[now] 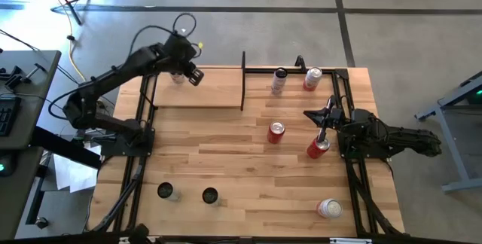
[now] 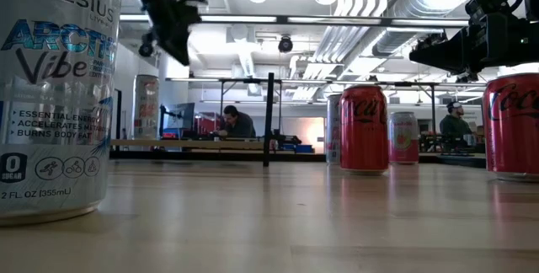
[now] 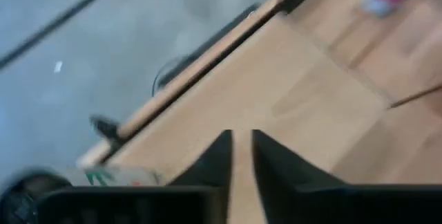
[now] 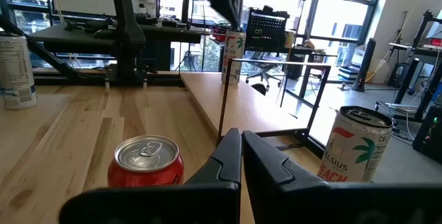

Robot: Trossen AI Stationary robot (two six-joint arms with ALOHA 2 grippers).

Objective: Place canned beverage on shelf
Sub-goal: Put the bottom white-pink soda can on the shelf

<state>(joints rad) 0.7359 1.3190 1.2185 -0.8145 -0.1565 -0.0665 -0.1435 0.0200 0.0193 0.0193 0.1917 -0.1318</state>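
Now up and clear: left end effector (image 1: pixel 194 76), fingers pressed together and pinching nothing, hovers over the far left corner of the light-wood shelf board with black metal end frames (image 1: pixel 197 93). Slim pale beverage can with red and green print (image 1: pixel 178 76) stands upright on that corner, just beside the fingers. Best lifted straight away from the can, no sideways sweep that could tip it. Right end effector (image 1: pixel 321 120), also pressed together and empty, waits at the desk's right side beside an upright red cola can (image 1: pixel 317 147).
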